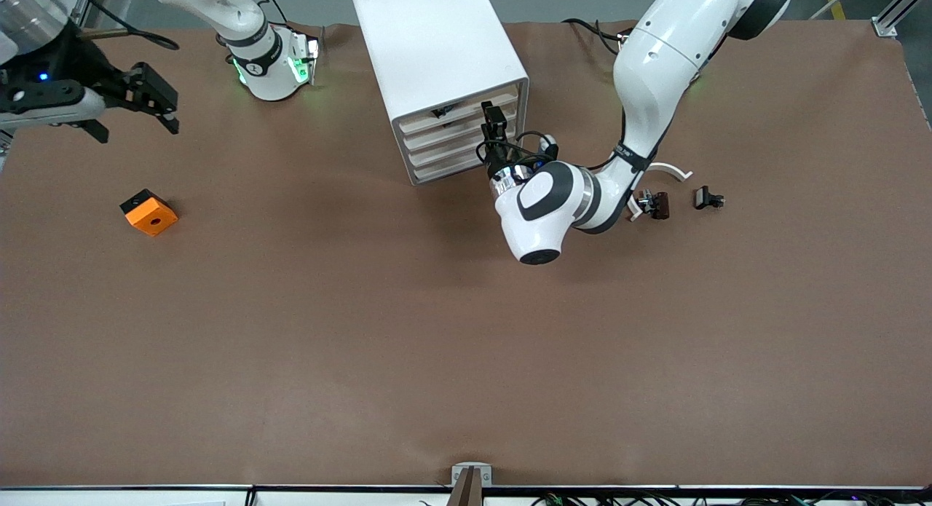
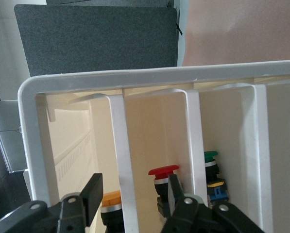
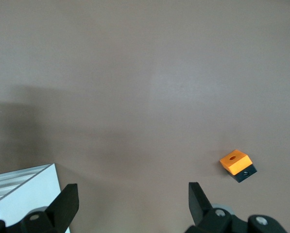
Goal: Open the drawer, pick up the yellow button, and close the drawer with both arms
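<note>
My left gripper (image 1: 495,120) is at the front of the white drawer cabinet (image 1: 437,47), level with its upper drawers. In the left wrist view it (image 2: 133,191) is open, its fingers (image 2: 93,194) either side of a white drawer-front slat (image 2: 119,155). Through the drawer fronts I see an orange-capped button (image 2: 110,199) between the fingers and a red-capped button (image 2: 163,171) beside one finger. The drawers look pushed in. My right gripper (image 1: 164,105) is open and empty, held high over the right arm's end of the table; it also shows in the right wrist view (image 3: 133,199).
A green-capped button (image 2: 211,155) sits in another drawer. An orange square block (image 1: 149,212) with a centre hole lies near the right arm's end (image 3: 237,164). Two small dark clip-like parts (image 1: 655,204) (image 1: 708,198) lie near the left arm.
</note>
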Robot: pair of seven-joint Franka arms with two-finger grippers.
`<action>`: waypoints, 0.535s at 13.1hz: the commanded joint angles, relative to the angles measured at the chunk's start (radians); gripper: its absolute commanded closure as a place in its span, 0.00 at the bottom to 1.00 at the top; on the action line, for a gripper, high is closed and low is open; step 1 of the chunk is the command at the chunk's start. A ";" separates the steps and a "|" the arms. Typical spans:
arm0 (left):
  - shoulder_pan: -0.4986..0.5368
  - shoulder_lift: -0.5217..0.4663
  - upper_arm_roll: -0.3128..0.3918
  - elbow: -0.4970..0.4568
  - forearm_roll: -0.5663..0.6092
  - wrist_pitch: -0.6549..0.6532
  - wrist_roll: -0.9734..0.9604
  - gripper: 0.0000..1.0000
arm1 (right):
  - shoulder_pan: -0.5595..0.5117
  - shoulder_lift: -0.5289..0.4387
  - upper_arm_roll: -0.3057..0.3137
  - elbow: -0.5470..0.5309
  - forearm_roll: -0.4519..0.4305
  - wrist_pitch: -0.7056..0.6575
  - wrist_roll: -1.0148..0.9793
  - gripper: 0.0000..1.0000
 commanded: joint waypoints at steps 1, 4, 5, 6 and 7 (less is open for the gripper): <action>0.002 -0.001 0.001 0.001 -0.021 -0.016 -0.011 0.67 | 0.021 0.009 -0.005 0.021 -0.004 -0.013 0.036 0.00; 0.008 0.002 0.001 0.003 -0.022 -0.015 -0.011 1.00 | 0.038 0.012 -0.004 0.023 0.004 -0.009 0.093 0.00; 0.010 0.002 0.001 0.003 -0.022 -0.015 -0.011 1.00 | 0.057 0.012 -0.004 0.024 0.002 -0.007 0.118 0.00; 0.008 0.003 0.003 0.003 -0.028 -0.015 -0.010 1.00 | 0.061 0.012 -0.004 0.026 0.010 -0.010 0.142 0.00; 0.013 0.002 0.004 0.003 -0.028 -0.015 -0.011 1.00 | 0.074 0.012 -0.004 0.026 0.010 -0.010 0.176 0.00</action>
